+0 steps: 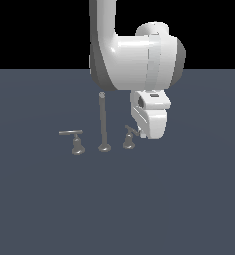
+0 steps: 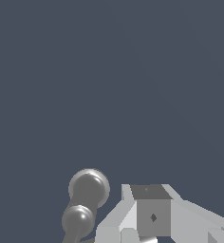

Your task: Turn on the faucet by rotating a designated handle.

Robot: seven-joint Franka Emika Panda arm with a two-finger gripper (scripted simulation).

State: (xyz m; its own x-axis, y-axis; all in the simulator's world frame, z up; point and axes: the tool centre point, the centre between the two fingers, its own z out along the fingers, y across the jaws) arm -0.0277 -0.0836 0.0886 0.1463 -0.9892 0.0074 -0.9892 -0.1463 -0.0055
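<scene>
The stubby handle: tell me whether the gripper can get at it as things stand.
Probably yes. The gripper sits right beside the stubby handle, with nothing between them; the tall column stands on the far side. Actual contact is unclear.

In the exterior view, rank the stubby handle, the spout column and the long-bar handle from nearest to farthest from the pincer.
From the pincer:
1. Stubby handle, right beside the pincer, on the exterior view's right of the set.
2. Spout column, upright in the middle.
3. Long-bar handle, at the exterior view's left end.
</scene>
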